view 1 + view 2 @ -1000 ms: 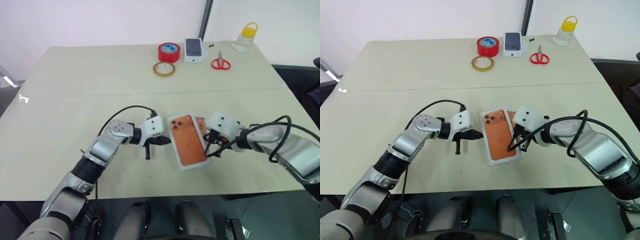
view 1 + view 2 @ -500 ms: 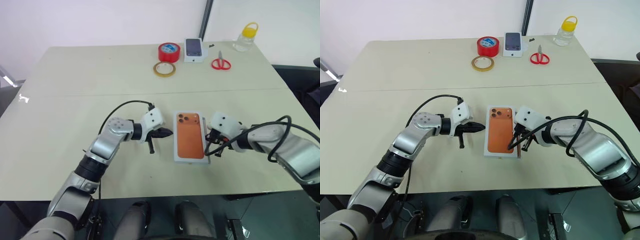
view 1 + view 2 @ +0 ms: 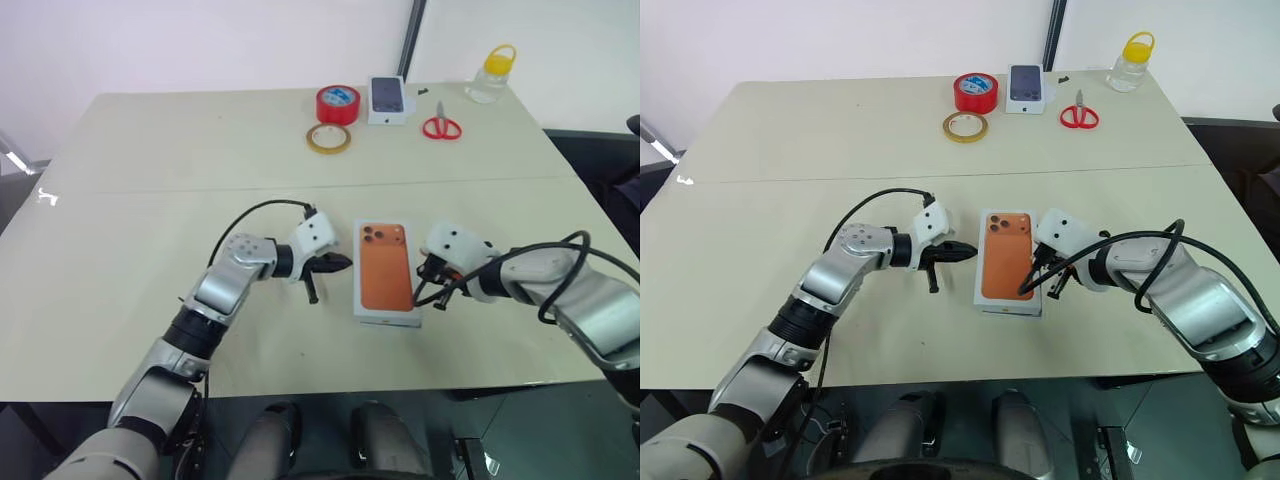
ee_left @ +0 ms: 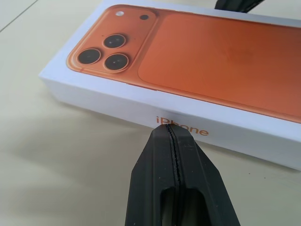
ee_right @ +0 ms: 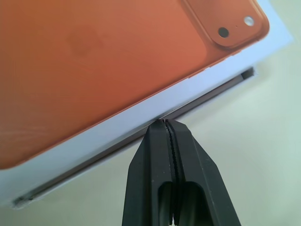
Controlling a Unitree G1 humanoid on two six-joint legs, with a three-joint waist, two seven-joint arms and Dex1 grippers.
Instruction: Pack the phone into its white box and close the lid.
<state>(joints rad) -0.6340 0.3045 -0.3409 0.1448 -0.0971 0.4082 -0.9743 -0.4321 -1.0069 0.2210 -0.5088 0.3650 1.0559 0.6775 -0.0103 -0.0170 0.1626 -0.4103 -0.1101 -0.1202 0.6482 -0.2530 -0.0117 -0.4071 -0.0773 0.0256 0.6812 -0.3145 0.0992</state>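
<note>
Head views: the lid (image 3: pixel 387 270), orange phone picture up, is lying on the white box between both hands. Left wrist: left hand (image 4: pixel 170 134), fingers together, is pointing at the lid's printed side wall. Right wrist: right hand (image 5: pixel 165 125), fingers together, is touching the lid's lower edge, the white box (image 5: pixel 141 143) peeking beneath.

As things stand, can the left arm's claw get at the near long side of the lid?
Probably yes. The left claw, shut, sits right at the lid's printed side wall with bare table between them. The right claw is at the opposite side, out of its way.
</note>
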